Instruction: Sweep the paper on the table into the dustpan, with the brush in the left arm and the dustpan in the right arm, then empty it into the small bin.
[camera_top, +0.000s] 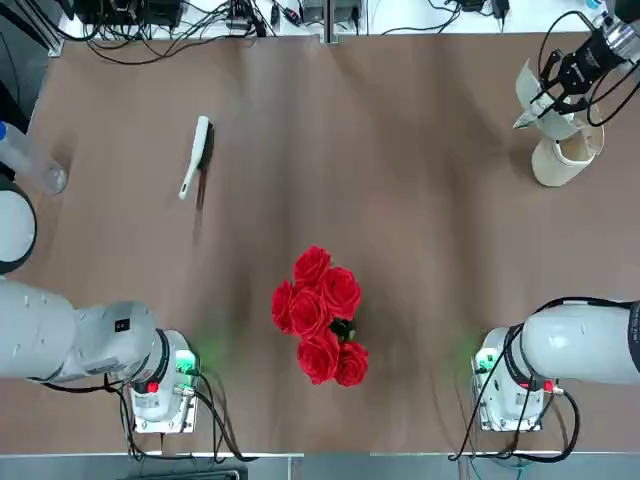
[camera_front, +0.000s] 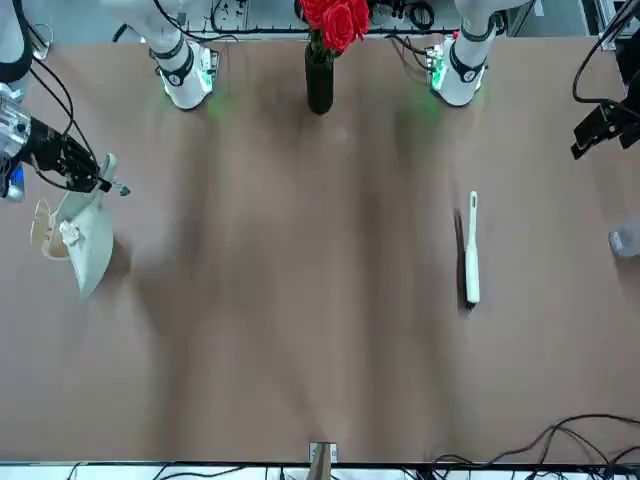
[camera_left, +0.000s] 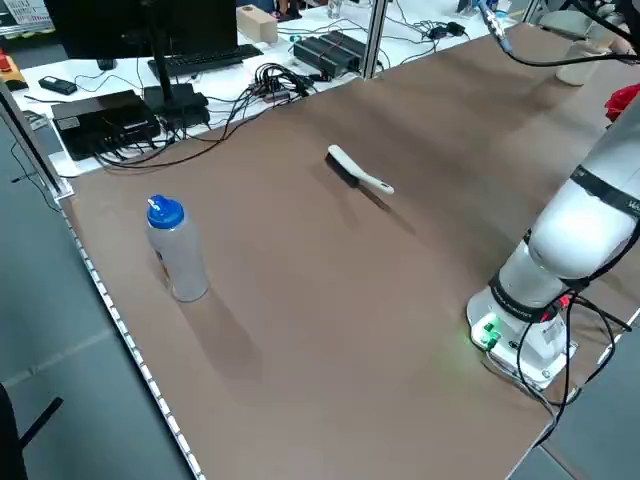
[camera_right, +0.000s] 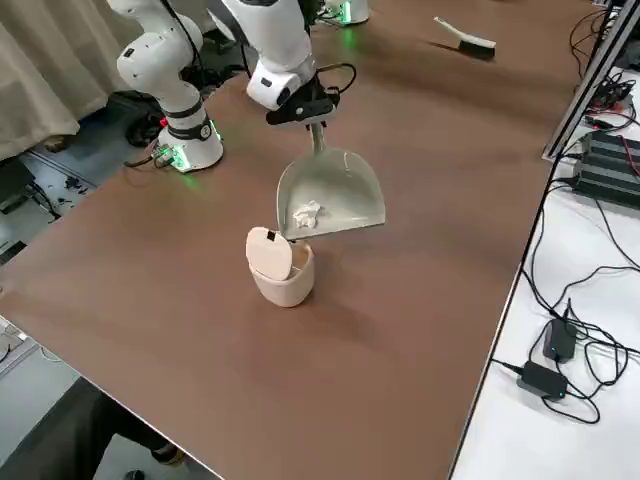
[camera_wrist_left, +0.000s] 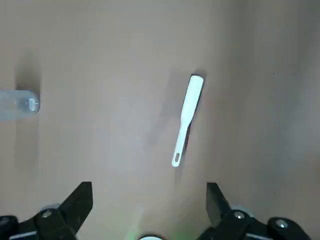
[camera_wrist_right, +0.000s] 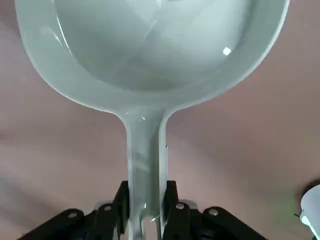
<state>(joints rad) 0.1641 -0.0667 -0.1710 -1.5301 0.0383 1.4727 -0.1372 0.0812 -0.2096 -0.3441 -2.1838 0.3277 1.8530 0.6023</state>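
My right pincer (camera_wrist_right: 146, 210) gripped the dustpan (camera_right: 330, 195), paper (camera_right: 307, 214) inside, tilted by the bin (camera_right: 284, 278); my left pincer (camera_wrist_left: 150, 207) hung open.

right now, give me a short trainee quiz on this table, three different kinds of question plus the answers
1. True or false: the brush is lying on the table.
2. Multiple choice: where is the crumpled paper?
a) on the bare table
b) on the dustpan
c) beside the water bottle
3. Fill in the blank: the right gripper, up by the small bin, is shut on the dustpan's ____.

Key: 1. true; 2. b; 3. handle
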